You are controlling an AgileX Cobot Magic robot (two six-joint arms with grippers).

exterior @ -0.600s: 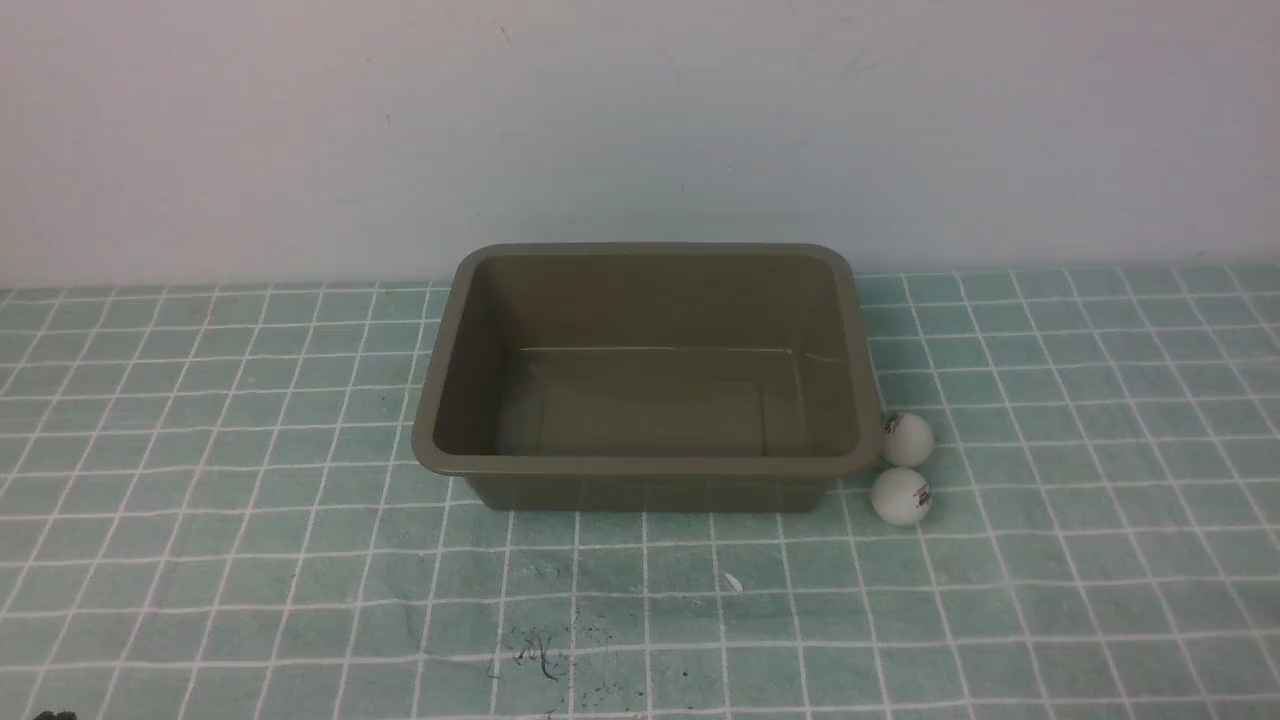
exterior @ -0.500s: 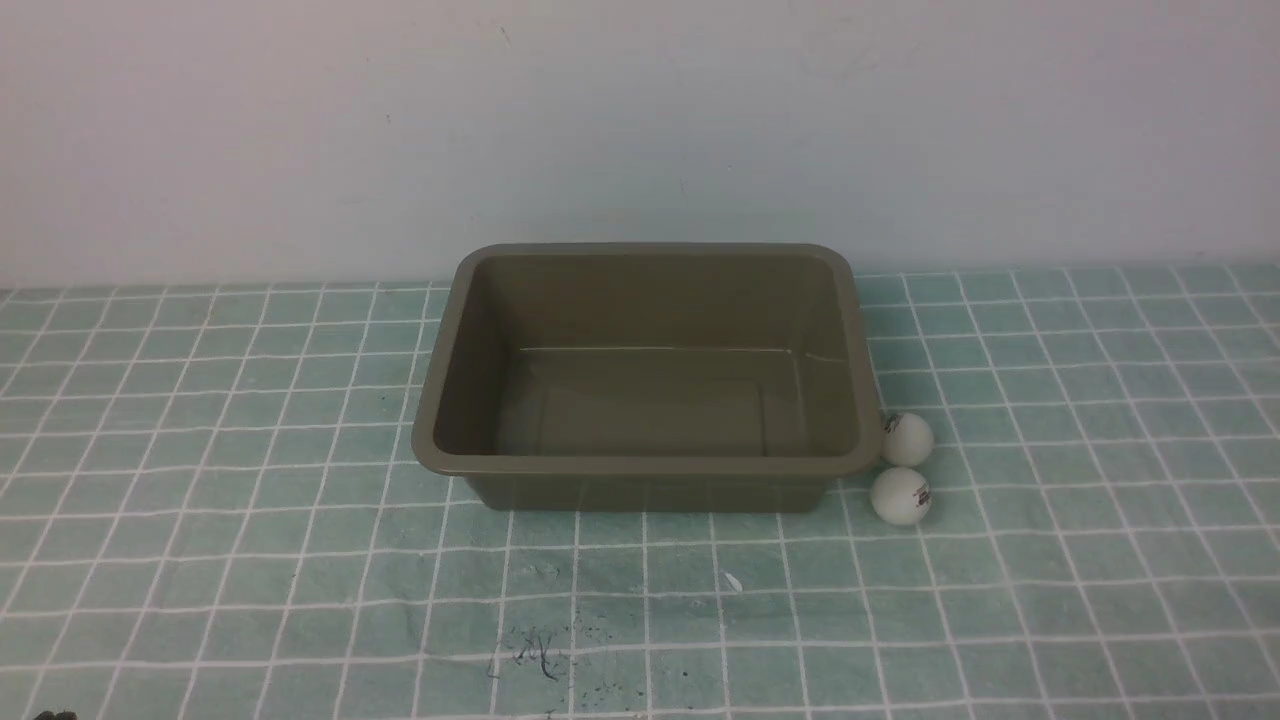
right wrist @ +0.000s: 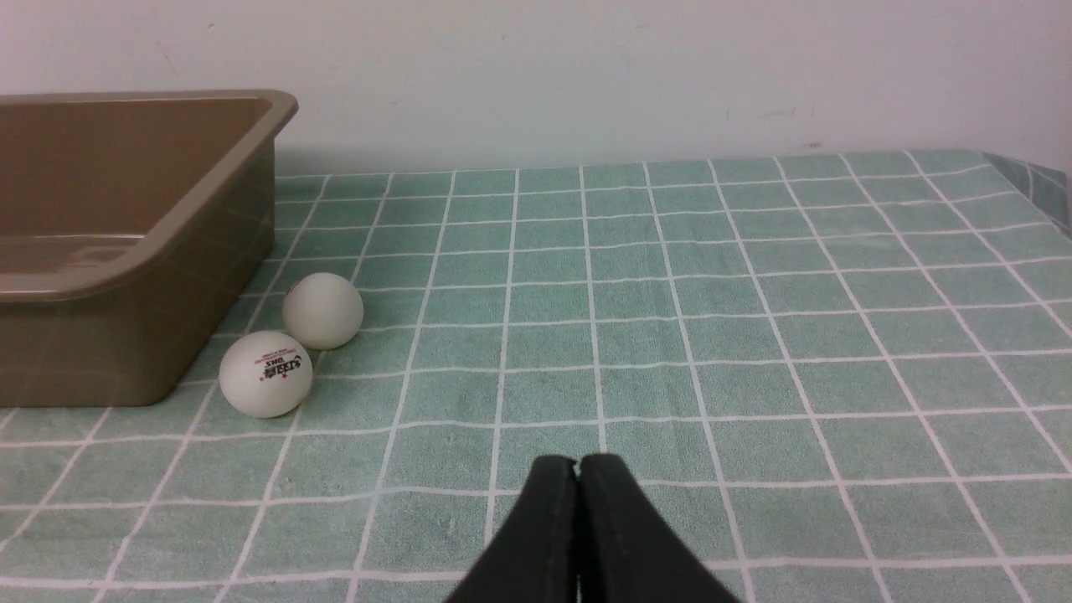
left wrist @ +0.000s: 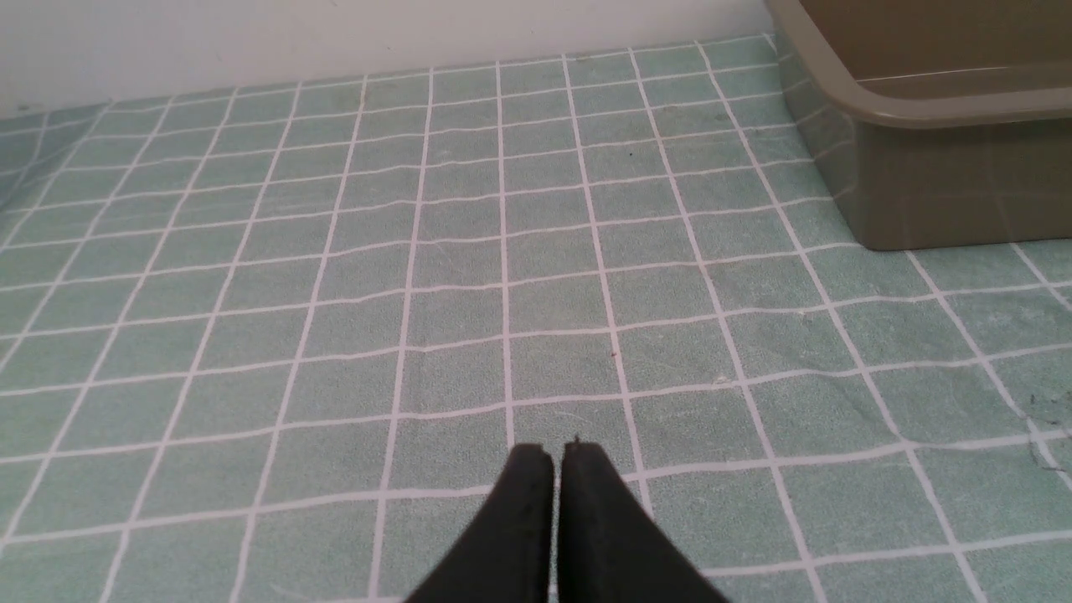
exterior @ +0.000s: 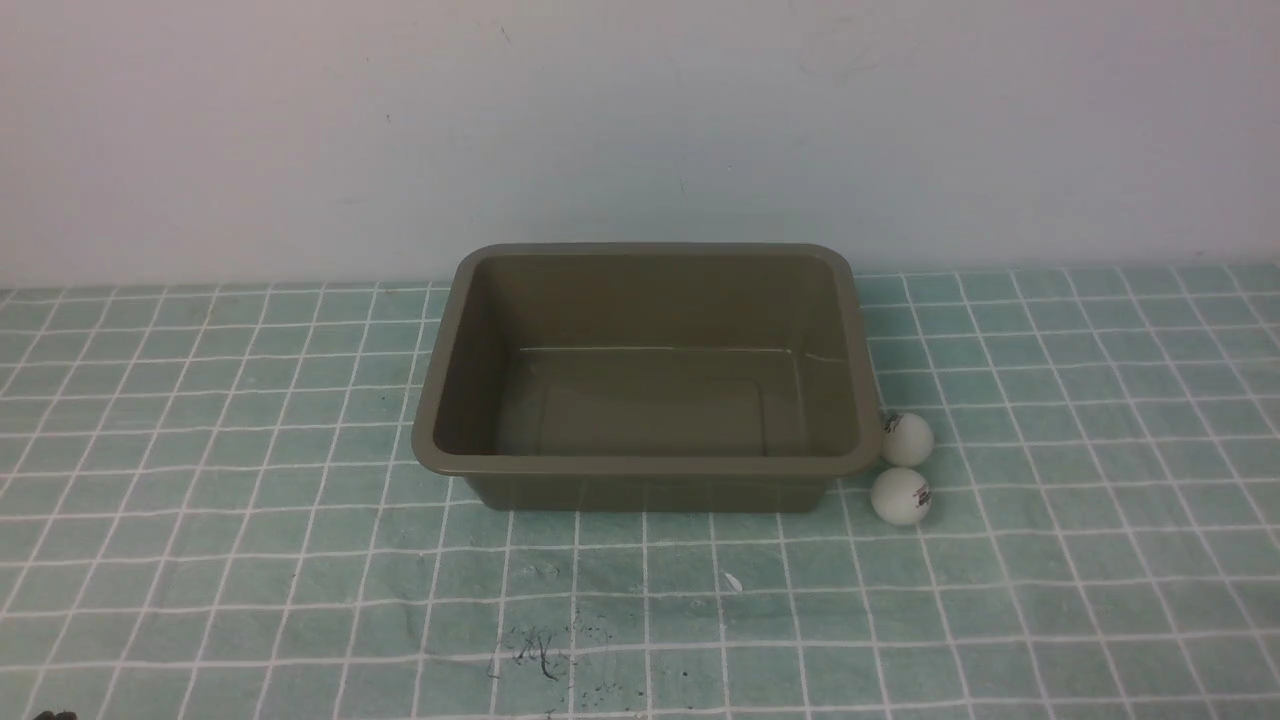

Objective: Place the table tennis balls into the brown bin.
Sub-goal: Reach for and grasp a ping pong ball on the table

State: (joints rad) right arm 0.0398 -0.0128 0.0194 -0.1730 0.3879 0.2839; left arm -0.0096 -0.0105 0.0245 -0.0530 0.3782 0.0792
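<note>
The olive-brown bin (exterior: 452, 330) stands in the middle of the table with nothing inside it. Two white table tennis balls lie on the cloth by its right front corner: the far ball (exterior: 908, 439) is clear of the rim, the near ball (exterior: 901, 496) shows a dark logo. In the right wrist view the far ball (right wrist: 323, 311) and the near ball (right wrist: 266, 373) sit beside the bin (right wrist: 151, 243), some way ahead of my right gripper (right wrist: 578, 462), which is shut and holds nothing. My left gripper (left wrist: 557, 450) is shut over bare cloth, the bin's corner (left wrist: 921, 109) ahead of it.
A teal cloth with a white grid (exterior: 1050, 560) covers the table. A pale wall (exterior: 640, 120) rises right behind the bin. Small dark specks (exterior: 540, 655) mark the cloth near the front. The table's right corner (right wrist: 1034, 176) shows in the right wrist view.
</note>
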